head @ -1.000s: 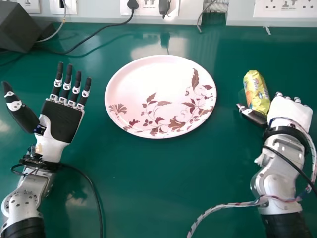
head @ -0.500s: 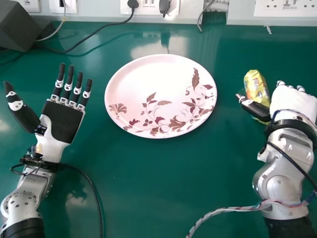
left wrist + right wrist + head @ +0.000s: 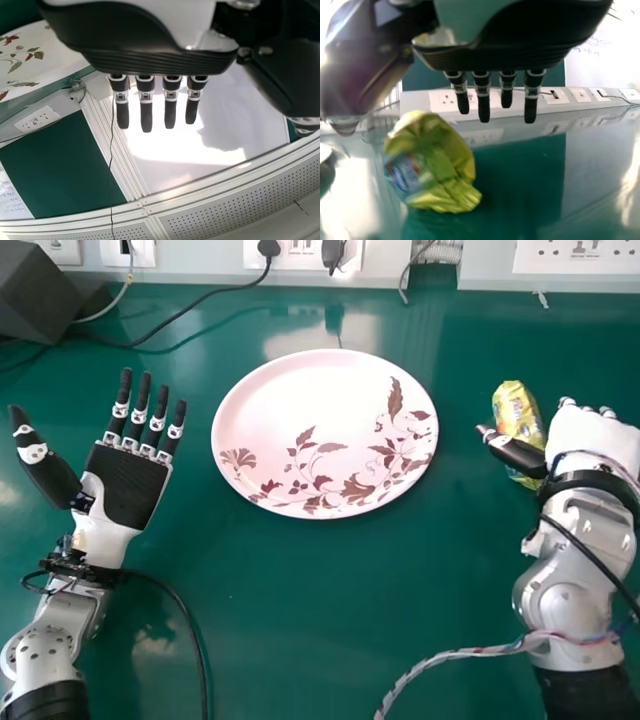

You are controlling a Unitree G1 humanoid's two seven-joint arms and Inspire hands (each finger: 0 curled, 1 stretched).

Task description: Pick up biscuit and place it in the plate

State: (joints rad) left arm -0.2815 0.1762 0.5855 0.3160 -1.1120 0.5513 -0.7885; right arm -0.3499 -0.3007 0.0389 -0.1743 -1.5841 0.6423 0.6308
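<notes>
One crinkled, yellow-wrapped biscuit packet (image 3: pixel 518 415) is seen on the glossy green table (image 3: pixel 300 620), toward the right side, just beside the white-and-black right hand (image 3: pixel 592 440). The packet's near part is crossed by the black thumb in the head view; contact cannot be told. The right hand's fingers are held straight and released, with nothing grasped. To the packet's left, well apart from it, a round white plate (image 3: pixel 290 400) patterned with reddish-brown leaves and flowers is set. Beyond the plate's left side, the white-and-black left hand (image 3: pixel 125 485) is held palm up, its fingers spread and relaxed. Behind, a black cable (image 3: pixel 190 325) is stretched toward a dark angular box (image 3: pixel 40 295).
</notes>
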